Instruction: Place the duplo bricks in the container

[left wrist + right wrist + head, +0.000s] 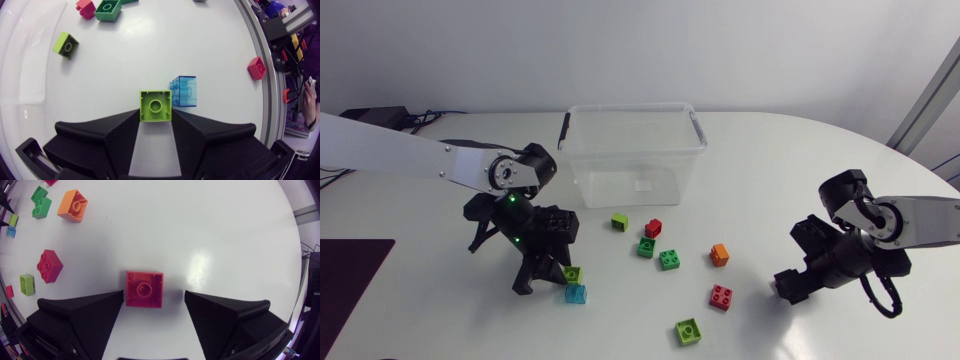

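White tabletop [770,160] carries every brick outside the empty clear container [630,107]; my left gripper [155,113] clamps the lime brick [155,105], my right gripper [154,295] stands open around a red brick [144,289].

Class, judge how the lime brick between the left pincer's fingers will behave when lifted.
The lime brick looks rigid with flat sides, so the left pincer should grip it squarely. Small and blocky, it seems light, unlikely to roll. The blue brick alongside may get nudged.
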Action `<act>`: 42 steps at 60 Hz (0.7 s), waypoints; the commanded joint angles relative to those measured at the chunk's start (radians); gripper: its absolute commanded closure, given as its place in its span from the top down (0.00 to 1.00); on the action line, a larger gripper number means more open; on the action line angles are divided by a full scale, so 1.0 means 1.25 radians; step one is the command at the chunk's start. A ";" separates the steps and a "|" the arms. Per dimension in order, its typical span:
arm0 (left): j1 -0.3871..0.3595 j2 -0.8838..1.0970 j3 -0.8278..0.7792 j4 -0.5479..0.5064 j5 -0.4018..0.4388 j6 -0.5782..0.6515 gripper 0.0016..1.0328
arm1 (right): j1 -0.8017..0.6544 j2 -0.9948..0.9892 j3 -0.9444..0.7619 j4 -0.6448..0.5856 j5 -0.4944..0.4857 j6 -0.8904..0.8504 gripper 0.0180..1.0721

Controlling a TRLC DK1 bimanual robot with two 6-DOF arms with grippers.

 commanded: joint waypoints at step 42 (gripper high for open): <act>0.068 -0.143 0.268 0.054 0.066 -0.189 0.38 | 0.015 -0.156 -0.001 -0.059 -0.019 -0.001 0.25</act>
